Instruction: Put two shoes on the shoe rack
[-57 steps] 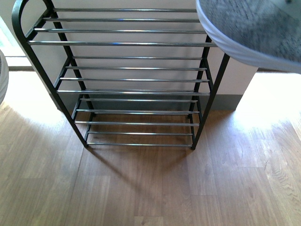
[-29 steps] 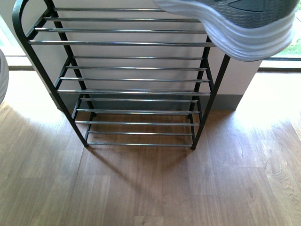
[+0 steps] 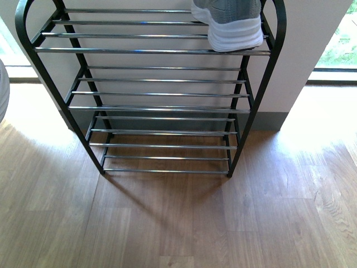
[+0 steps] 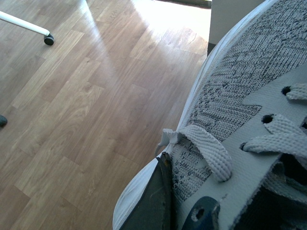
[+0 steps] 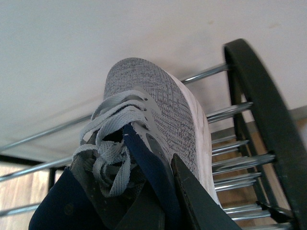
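First sneaker [image 3: 228, 25] at right end of shoe rack [image 3: 150, 51], top tier, just inside the arched right end. Set across the chrome bars, white heel at the front bar. Long axis front to back: toe toward the wall, heel toward the robot. Upright, laces up.

Right gripper [image 5: 163, 191] at the heel end of the shoe, by the collar. Black finger [image 5: 192, 201] flat against the outer side, just above the white sole. Closed onto the collar wall. Other finger hard to tell apart from the navy lining.

Second sneaker [image 4: 240, 96] off the rack, held above wooden floor [image 4: 72, 105]. Long axis running away from the wrist, knit toe at the far end, laces nearest the camera.

Left gripper [image 4: 181, 191] clamped on the shoe's side beside the laces. Dark finger [image 4: 151, 206] touching knit upper and white sole edge.
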`<move>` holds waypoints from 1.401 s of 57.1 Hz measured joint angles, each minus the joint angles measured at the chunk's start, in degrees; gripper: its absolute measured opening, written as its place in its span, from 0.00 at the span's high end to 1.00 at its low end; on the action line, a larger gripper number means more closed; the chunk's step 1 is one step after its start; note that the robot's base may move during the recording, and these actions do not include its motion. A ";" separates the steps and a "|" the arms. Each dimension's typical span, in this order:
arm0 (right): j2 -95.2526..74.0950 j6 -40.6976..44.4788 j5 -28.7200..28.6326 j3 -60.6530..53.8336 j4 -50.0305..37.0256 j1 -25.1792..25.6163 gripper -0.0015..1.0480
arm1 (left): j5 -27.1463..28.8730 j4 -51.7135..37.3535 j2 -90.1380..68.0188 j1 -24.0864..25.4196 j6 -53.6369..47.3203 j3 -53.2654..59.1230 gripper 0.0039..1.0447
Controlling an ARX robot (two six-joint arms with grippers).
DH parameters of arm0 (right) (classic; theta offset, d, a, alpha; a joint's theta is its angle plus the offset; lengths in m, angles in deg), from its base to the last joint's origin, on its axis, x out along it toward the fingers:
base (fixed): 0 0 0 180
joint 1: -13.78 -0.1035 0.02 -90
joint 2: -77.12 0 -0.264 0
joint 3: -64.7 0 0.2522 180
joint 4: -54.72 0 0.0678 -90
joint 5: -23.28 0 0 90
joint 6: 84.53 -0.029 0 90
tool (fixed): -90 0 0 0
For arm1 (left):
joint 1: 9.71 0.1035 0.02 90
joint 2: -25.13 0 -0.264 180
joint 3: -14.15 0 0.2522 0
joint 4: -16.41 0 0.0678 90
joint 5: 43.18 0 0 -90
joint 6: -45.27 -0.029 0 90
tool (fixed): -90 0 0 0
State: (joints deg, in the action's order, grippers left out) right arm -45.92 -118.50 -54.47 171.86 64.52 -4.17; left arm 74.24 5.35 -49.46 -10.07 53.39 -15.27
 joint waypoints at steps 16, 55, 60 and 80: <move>-3.48 -2.29 3.17 1.64 -1.81 4.96 0.99 | 0.00 -0.02 0.00 0.00 0.00 0.00 0.99; 11.54 0.07 -4.20 -5.16 7.06 6.38 0.24 | 0.00 -0.02 0.00 0.00 0.00 0.00 0.99; 15.21 5.35 -2.95 -9.92 -0.79 7.48 0.21 | 0.02 -0.02 0.00 0.00 0.00 0.00 0.99; 34.69 32.61 -6.36 -54.42 -45.75 11.80 0.88 | 0.02 -0.02 0.00 0.00 0.00 0.00 0.99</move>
State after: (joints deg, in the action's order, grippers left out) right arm -11.24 -85.89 -60.83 117.44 18.77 7.63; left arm 74.26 5.33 -49.46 -10.07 53.39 -15.27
